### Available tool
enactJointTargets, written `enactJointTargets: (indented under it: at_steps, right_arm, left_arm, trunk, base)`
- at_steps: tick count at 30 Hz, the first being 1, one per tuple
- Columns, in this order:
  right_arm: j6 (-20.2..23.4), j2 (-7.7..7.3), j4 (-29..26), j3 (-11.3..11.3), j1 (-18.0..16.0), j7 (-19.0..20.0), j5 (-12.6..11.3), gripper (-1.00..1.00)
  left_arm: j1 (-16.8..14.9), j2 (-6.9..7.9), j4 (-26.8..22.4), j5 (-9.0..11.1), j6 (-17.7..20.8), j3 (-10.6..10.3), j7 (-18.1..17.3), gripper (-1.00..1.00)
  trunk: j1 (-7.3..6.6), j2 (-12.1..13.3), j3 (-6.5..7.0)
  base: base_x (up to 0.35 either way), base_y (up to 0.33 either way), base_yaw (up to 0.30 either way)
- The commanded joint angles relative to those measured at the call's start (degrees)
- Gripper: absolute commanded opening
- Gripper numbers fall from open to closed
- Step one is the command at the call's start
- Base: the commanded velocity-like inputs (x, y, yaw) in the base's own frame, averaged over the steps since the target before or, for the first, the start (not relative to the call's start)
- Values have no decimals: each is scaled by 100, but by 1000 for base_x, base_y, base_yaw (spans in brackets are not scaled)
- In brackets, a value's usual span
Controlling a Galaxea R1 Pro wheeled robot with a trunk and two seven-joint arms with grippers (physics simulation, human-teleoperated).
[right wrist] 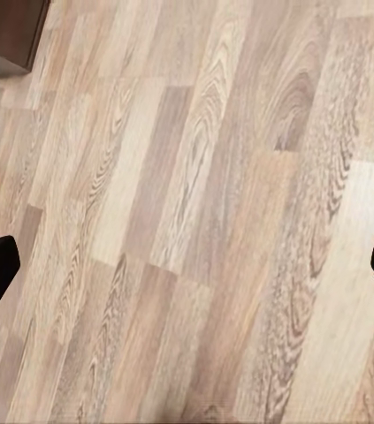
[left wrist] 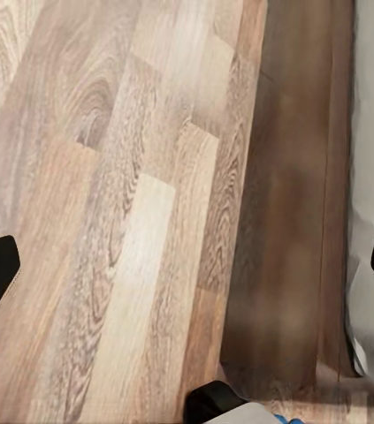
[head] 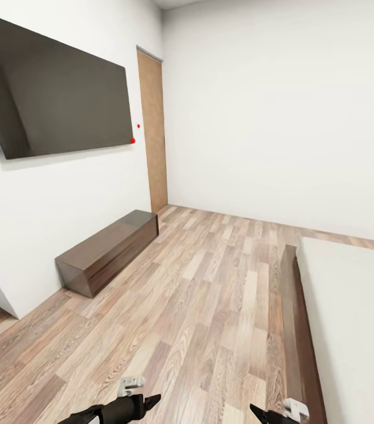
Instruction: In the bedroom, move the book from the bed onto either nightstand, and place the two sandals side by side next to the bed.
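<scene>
From the wall screen (head: pixel 57 88) and long low bench (head: pixel 109 250) at left across bare plank floor (head: pixel 210 306) to the bed (head: pixel 351 318) at right, no book or sandals are visible. This looks like the approach step. Both claws, the left gripper (left wrist: pixel 187 265) and right gripper (right wrist: pixel 187 265), hang spread wide and empty (fingertips at the frame edges); next, turning toward the mattress to find the book seems called for.

On the wall to my left I see a big dark screen (head: pixel 54 97) hanging tilted, with two small red dots (head: pixel 133 140) at its corner. Below it a long low dark bench (head: pixel 109 250) sits against the wall. Beyond stands a plain brown door (head: pixel 153 132).
</scene>
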Motion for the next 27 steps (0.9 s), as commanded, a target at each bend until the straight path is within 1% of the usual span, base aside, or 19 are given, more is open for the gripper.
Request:
enactJointTargets:
  at_steps: [1,27]
  right_arm:
    - [-11,-3,10,27,-4,16,-55,100]
    - [-11,-3,10,15,-6,17,-73,100]
  left_arm:
    - [-3,1,1,31,-23,-48,-12,100]
    - [-3,1,1,31,-23,-49,-12,100]
  trunk:
    - [3,-3,-6]
    - [3,-3,-6]
  base:
    - [333,0,0]
    - [333,0,0]
